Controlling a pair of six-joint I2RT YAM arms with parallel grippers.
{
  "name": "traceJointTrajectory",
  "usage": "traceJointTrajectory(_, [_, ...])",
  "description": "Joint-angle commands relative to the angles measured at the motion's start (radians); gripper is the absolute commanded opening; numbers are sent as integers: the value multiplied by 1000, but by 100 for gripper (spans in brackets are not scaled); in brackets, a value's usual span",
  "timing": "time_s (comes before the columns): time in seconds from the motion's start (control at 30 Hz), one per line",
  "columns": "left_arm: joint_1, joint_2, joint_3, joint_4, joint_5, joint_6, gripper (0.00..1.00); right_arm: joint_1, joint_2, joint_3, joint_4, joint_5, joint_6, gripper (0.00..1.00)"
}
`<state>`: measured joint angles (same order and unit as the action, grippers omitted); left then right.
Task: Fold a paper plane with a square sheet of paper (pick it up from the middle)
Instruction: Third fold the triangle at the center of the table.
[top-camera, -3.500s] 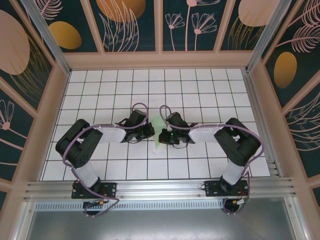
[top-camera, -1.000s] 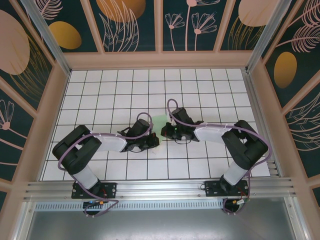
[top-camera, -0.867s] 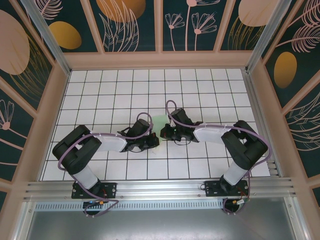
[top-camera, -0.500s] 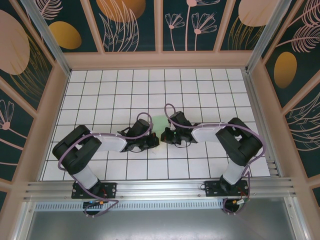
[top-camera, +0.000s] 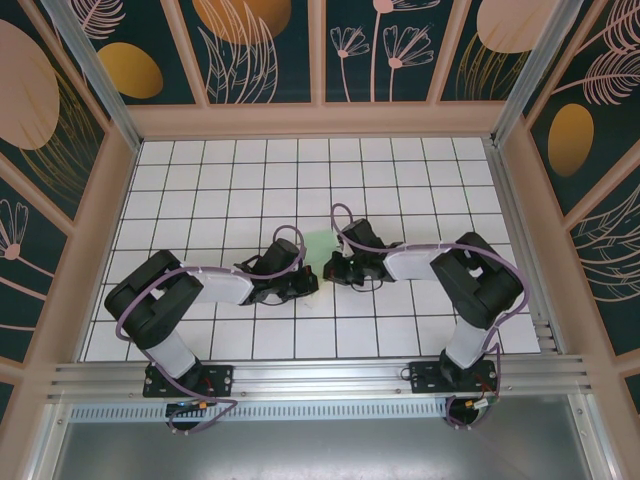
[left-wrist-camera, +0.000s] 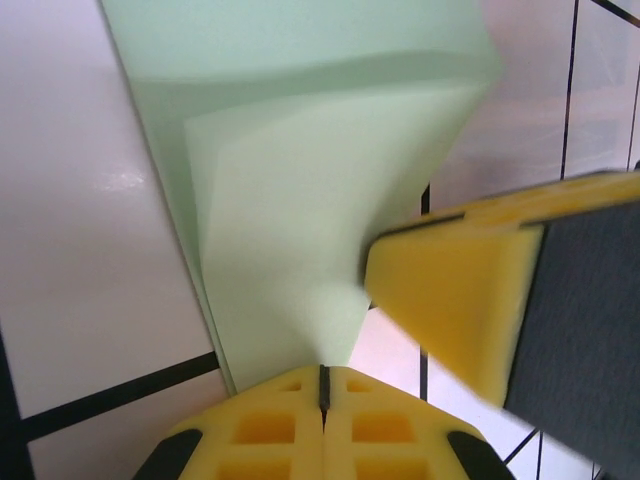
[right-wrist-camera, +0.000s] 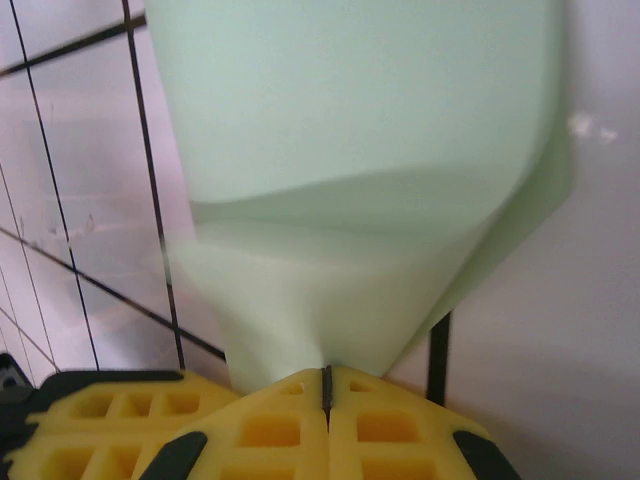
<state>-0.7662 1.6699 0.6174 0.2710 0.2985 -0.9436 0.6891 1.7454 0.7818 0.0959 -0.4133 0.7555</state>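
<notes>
- While the left tool (left-wrist-camera: 322, 378) and the right tool (right-wrist-camera: 326, 378) each stand pinched tight on the near end of the sheet of paper (top-camera: 318, 245), its far edge lies free.
- Open tiles spread on every side of the sheet, widest beyond its far edge. The 2 arms crowd its near-left and near-right.
- The tabletop (top-camera: 400, 180) under the sheet is glossy white tile with thin black grid lines. A peach frame (top-camera: 320, 120) and dark panels (top-camera: 265, 50) painted with leaves and flowers stand well apart from the sheet.
- The sheet is thin, pale mint-green, matte and unmarked. It bows in a soft curve above the 2 grips, with a second layer showing.
- Both tools have yellow pads with square pockets. In the left wrist view, 1 pad of the right tool sits just beside the sheet's right edge.
</notes>
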Motion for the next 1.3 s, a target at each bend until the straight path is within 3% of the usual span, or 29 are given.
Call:
traceJointTrajectory(0.0, [1,34,-62,-149,-81,32,0,-47,22,20,-34,66,-33,2])
traceJointTrajectory(0.37, [1,36,-70,-142,-78,36,0,-135,32,63,-57,104,-92,2])
traceJointTrajectory(0.63, [1,31,-62,-145,-85,33,0,-136,-63,87,-71,84,-166,3])
traceJointTrajectory(0.77, [1,27,-59,-144,-94,26,0,-86,-106,55,-70,75,-175,4])
traceJointTrajectory(1.03, [2,32,-56,-147,-91,28,0,-5,5,83,-61,45,-165,4])
traceJointTrajectory(1.27, [1,29,-58,-152,-91,31,0,-34,75,112,-86,77,-171,3])
